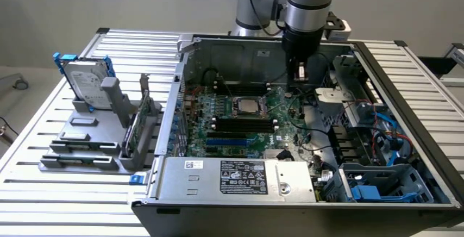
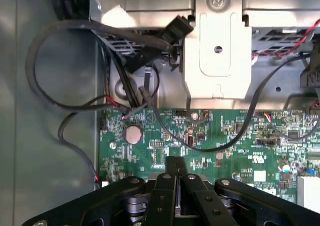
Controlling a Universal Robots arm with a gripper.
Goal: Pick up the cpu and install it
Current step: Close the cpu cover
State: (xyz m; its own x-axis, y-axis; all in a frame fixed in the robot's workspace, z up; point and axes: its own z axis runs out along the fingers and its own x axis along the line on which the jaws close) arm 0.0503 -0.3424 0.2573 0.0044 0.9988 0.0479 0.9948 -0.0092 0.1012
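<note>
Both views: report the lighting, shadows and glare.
Exterior view: soft, even light, ribbed silver metal table bright, open grey computer case shaded inside toward the exterior view's right. Wrist view: bright sheen on the pale metal bracket; black gripper dark against the green motherboard.

An open computer case [image 1: 217, 215] is set on a slatted metal bench [image 1: 427, 68]. The arm [image 1: 310, 3] is seen reaching into it from above, with the hand [image 1: 299, 74] held over the rear of the green motherboard [image 1: 284, 131], beyond the square socket [image 1: 246, 105]. An upright hard drive [image 1: 87, 85] with blue brackets is seated in a grey holder [image 1: 80, 158] at the exterior view's left.
</note>
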